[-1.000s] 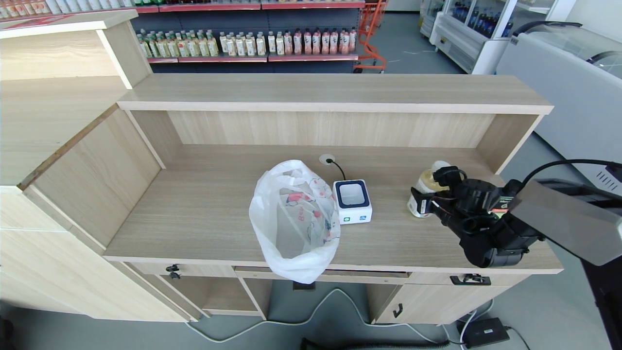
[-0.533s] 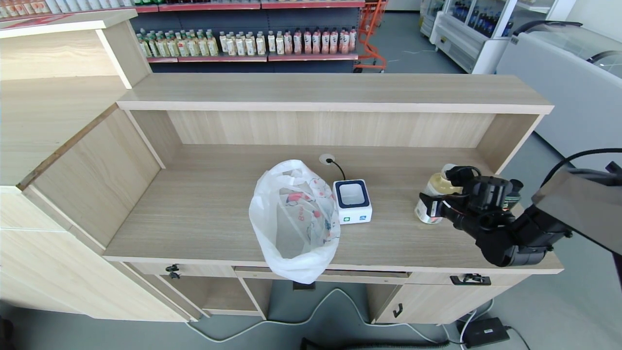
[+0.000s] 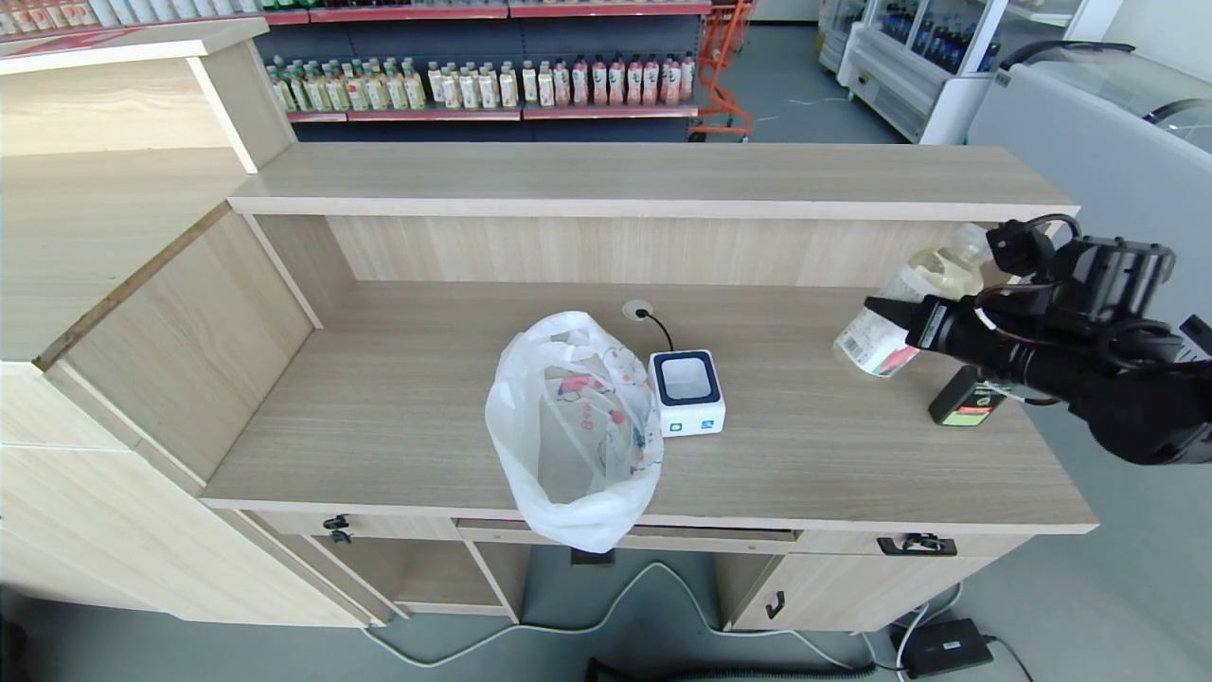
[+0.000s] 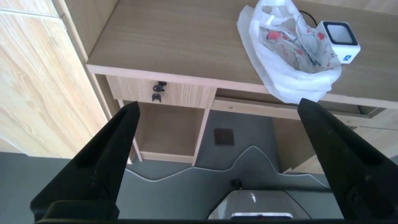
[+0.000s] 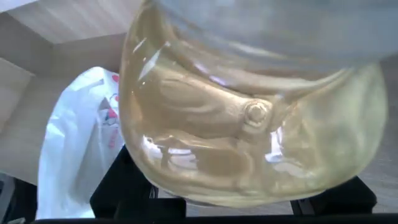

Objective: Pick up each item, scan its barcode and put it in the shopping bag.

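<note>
While the R gripper [image 3: 900, 322] pinches the bottle [image 3: 933, 275] across its lower body, the bottle hangs in the air over the right end of the counter [image 3: 398, 407]. It's tilted: cap up toward the back wall, base down toward the middle. Bottle is clear plastic, round section, pale yellow liquid inside, white label band near the base. R wrist cam looks at the shoulder: domed, glossy, moulded nub at centre.

Small dark flat pack [image 3: 966, 398] w/ red-green label lies on the counter just below the R wrist, apart from the bottle.

Shopping bag [image 3: 573, 426]: thin white crinkled plastic w/ red print, mouth open, standing at the counter's front edge, bottom sagging over it. Scanner [image 3: 686, 390]: white square box, rounded corners, dark-framed window on top, just beside the bag on its right side. Black cable [image 3: 660, 332] runs from it to a round grommet [image 3: 637, 309] behind.

L gripper [image 4: 217, 106]: black wedge fingers spread wide, nothing between, hanging out front of and below the counter edge.

Counter is light wood-grain laminate, matte.
</note>
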Tool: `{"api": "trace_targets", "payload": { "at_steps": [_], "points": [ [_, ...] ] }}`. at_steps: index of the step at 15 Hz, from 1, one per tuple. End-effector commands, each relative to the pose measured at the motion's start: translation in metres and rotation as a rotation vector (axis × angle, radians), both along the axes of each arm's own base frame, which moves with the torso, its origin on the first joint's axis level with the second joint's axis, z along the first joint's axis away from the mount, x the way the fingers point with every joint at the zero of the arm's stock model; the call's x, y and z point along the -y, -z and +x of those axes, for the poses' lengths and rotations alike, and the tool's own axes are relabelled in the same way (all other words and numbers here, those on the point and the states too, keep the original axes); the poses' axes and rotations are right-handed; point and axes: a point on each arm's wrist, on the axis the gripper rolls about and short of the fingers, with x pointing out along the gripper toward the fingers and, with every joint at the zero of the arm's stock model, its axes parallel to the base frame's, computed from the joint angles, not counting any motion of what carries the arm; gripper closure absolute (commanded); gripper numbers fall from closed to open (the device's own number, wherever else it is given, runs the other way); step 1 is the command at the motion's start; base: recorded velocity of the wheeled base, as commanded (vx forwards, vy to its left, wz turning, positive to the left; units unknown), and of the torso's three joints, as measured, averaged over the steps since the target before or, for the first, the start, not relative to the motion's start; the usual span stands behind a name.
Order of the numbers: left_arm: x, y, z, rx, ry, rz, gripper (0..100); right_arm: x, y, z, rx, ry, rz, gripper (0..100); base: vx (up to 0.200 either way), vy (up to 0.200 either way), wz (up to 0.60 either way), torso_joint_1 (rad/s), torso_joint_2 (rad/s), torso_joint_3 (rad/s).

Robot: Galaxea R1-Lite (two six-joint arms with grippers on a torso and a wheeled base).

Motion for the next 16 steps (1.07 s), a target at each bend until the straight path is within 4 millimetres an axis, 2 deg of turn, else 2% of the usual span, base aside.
{"api": "trace_targets", "payload": {
  "at_steps": [1, 2, 3, 5, 6, 8, 10, 16],
  "points": [
    [0.000, 0.000, 0.000, -0.001, 0.000, 0.000, 0, -0.014, -0.075, -0.079, 0.097, -0.295, 0.119, 100, 0.000, 0.000, 0.00, 0.000, 0.00, 0.000],
    [0.000, 0.000, 0.000, -0.001, 0.000, 0.000, 0, -0.021, -0.088, -0.115, 0.094, -0.445, 0.164, 100, 0.000, 0.000, 0.00, 0.000, 0.00, 0.000],
    [0.000, 0.000, 0.000, -0.001, 0.000, 0.000, 0, -0.028, -0.093, -0.147, 0.079, -0.576, 0.190, 100, 0.000, 0.000, 0.00, 0.000, 0.00, 0.000],
    [0.000, 0.000, 0.000, -0.001, 0.000, 0.000, 0, -0.035, -0.094, -0.183, 0.064, -0.722, 0.198, 100, 0.000, 0.000, 0.00, 0.000, 0.00, 0.000],
    [0.000, 0.000, 0.000, -0.001, 0.000, 0.000, 0, -0.039, -0.096, -0.210, 0.043, -0.847, 0.200, 100, 0.000, 0.000, 0.00, 0.000, 0.00, 0.000],
    [0.000, 0.000, 0.000, -0.001, 0.000, 0.000, 0, -0.045, -0.100, -0.238, 0.037, -0.982, 0.193, 100, 0.000, 0.000, 0.00, 0.000, 0.00, 0.000],
    [0.000, 0.000, 0.000, -0.001, 0.000, 0.000, 0, -0.050, -0.103, -0.250, 0.049, -1.059, 0.191, 100, 0.000, 0.000, 0.00, 0.000, 0.00, 0.000],
    [0.000, 0.000, 0.000, -0.001, 0.000, 0.000, 0, -0.053, -0.106, -0.265, 0.035, -1.204, 0.184, 100, 0.000, 0.000, 0.00, 0.000, 0.00, 0.000]
  ]
}}
